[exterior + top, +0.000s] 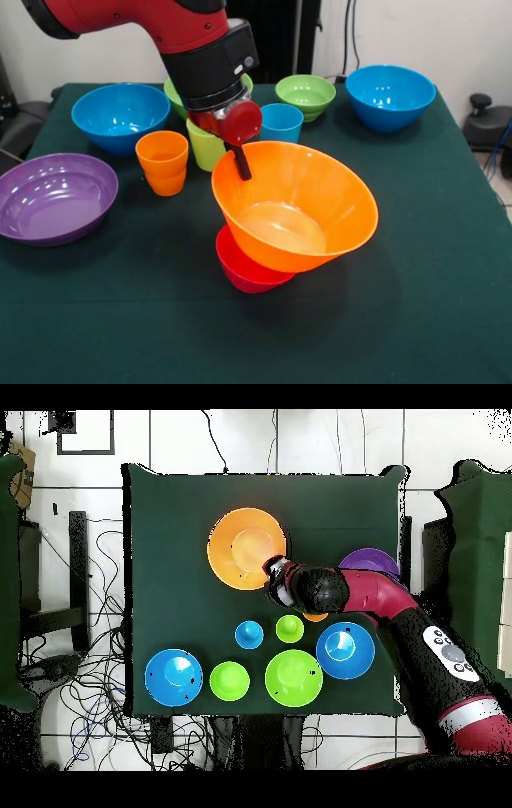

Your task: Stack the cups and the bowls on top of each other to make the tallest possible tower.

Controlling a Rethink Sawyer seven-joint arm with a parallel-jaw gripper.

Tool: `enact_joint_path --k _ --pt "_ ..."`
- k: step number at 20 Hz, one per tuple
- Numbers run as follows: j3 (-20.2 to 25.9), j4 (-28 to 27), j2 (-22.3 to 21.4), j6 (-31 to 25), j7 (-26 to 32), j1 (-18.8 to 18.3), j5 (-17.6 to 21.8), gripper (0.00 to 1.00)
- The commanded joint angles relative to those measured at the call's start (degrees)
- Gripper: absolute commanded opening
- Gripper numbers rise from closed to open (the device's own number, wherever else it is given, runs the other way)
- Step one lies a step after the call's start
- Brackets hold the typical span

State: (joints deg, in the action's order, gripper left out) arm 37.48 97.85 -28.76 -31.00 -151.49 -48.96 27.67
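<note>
At frame centre, the empty orange bowl (pixel 294 206), tilted upon the red bowl (pixel 244 268), is gripped at its rim by the closed gripper (pixel 238 160).

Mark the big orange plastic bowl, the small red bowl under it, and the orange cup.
Big orange plastic bowl (pixel 282 228): front view, inner floor.
Small red plastic bowl (pixel 240 272): front view, outer wall.
Orange plastic cup (pixel 163 170): front view, side wall.

Open green cloth (pixel 416 320) along near edge and right side, tilted orange bowl (pixel 300 204) mid-table, cups and bowls crowding far side, purple bowl (pixel 52 196) at left.
</note>
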Motion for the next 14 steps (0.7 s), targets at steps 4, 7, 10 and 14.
enact_joint_path --k 4,7,10,14 --pt "-0.36 -0.46 2.15 -3.58 8.28 -0.34 0.16 0.0" --pt "0.64 -1.44 2.06 -5.91 9.65 -1.42 -1.18 0.0" --pt "1.43 -2.86 1.92 -8.46 10.91 -2.14 -2.58 0.0" --pt "1.78 -5.01 1.75 -11.31 11.7 -2.26 -3.89 0.0"
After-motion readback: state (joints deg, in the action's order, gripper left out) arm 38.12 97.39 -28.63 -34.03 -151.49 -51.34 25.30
